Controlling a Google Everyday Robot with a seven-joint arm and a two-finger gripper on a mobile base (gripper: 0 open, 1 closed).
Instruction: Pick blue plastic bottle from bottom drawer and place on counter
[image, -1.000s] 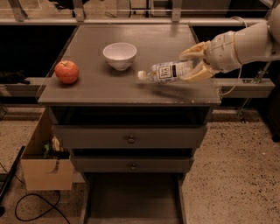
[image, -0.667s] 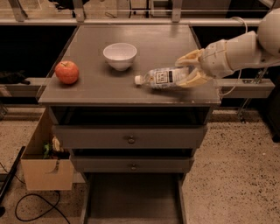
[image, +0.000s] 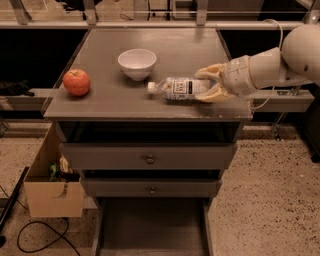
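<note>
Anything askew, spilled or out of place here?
The blue plastic bottle lies on its side on the counter, cap near the white bowl, with the gripper clasping its base end. The bottom drawer stands pulled out. Nothing spilled or damaged shows.

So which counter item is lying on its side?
The white-capped clear plastic bottle, held in the end effector at right; the white bowl and red apple stand upright.

red apple (image: 76, 82) | white bowl (image: 137, 63) right of it, apart | cardboard box (image: 52, 192) on floor | black cable (image: 37, 241) near box
</note>
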